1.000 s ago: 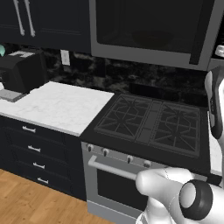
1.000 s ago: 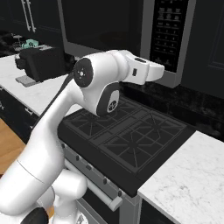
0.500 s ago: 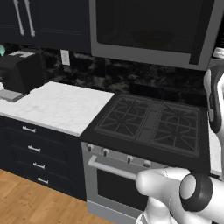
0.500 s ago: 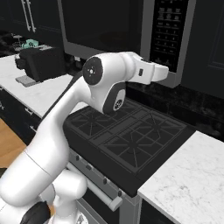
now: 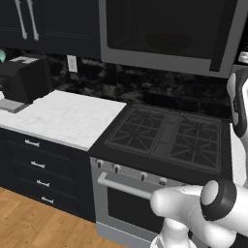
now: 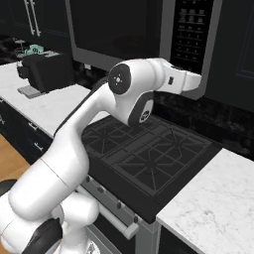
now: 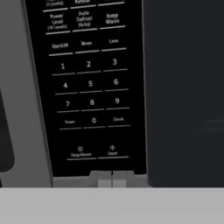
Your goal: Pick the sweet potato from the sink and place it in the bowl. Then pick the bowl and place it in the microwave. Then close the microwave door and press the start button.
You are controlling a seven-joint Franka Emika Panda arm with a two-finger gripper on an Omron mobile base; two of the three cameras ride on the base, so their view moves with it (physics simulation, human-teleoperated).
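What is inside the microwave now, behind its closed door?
Through the dark glass of the microwave door, a faint round bowl shape shows inside the microwave. Whether the sweet potato lies in it cannot be seen.

A white marble counter [image 5: 72, 116] runs left of the black gas stove [image 5: 167, 138], carrying a black boxy appliance [image 5: 24, 80] at its far left, and continues right of the stove

glossy black glass microwave door [image 5: 164, 29]

black microwave [image 5: 169, 34], white marbled counter [image 5: 68, 118]
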